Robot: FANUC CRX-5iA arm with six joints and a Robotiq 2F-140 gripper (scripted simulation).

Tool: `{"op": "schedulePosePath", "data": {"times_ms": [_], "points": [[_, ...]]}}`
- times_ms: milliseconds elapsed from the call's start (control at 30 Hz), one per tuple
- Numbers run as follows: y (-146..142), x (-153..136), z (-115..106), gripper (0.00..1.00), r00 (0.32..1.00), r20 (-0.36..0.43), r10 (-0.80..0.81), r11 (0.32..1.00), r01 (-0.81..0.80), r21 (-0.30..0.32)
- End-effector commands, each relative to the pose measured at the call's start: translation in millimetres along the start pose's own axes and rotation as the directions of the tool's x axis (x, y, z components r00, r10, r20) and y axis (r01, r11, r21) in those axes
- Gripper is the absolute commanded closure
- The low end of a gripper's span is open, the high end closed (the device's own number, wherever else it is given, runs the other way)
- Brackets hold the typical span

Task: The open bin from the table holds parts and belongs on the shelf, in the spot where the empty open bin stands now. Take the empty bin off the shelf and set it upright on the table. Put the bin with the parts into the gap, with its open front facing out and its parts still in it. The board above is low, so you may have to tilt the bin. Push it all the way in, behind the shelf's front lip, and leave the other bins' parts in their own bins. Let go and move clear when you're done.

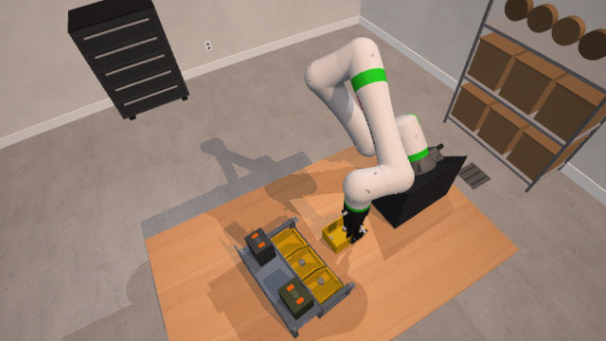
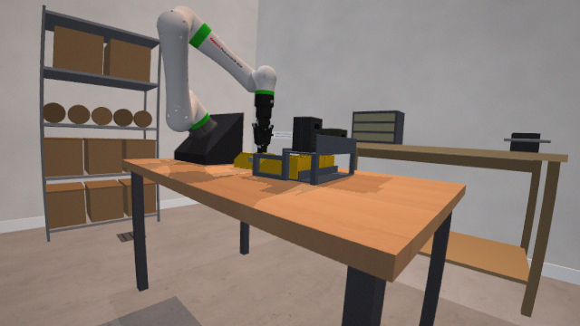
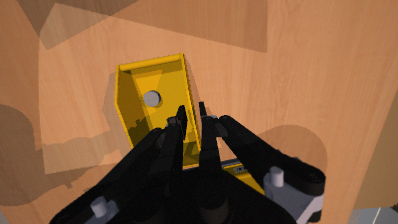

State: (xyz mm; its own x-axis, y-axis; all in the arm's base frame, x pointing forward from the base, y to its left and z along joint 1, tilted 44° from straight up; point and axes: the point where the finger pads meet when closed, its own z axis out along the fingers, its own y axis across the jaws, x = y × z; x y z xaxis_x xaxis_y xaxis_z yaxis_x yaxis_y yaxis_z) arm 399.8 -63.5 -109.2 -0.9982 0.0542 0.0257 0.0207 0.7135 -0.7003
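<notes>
The open yellow bin (image 1: 335, 242) (image 2: 243, 160) (image 3: 165, 117) stands upright on the table, with a round grey part inside. My gripper (image 1: 355, 240) (image 2: 262, 150) (image 3: 193, 111) points down over one side wall of it, with one finger inside and one outside. The fingers are narrowly apart, with a gap around the wall, so they are open. The grey shelf (image 1: 350, 287) (image 2: 314, 169) holds three yellow bins. The bin at its far end (image 1: 287, 241) shows no part. The middle bin (image 1: 310, 268) and the near-end bin (image 1: 329, 289) each show a grey part.
A black box (image 1: 259, 247) (image 2: 304, 134) and a dark green box (image 1: 295, 298) stand on the shelf's upper board (image 1: 272, 278). The shelf lies close beside the table bin. The black robot pedestal (image 1: 417, 201) (image 2: 222, 140) stands on the bin's other side.
</notes>
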Motion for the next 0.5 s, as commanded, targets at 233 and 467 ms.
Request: {"op": "schedulePosePath", "data": {"times_ms": [233,467], "points": [[0.4,-0.6,-0.4,0.76,1.0,0.002,0.0,1.0,0.0,-0.001],[0.4,-0.6,-0.4,0.9,1.0,0.002,0.0,1.0,0.0,-0.001]]}}
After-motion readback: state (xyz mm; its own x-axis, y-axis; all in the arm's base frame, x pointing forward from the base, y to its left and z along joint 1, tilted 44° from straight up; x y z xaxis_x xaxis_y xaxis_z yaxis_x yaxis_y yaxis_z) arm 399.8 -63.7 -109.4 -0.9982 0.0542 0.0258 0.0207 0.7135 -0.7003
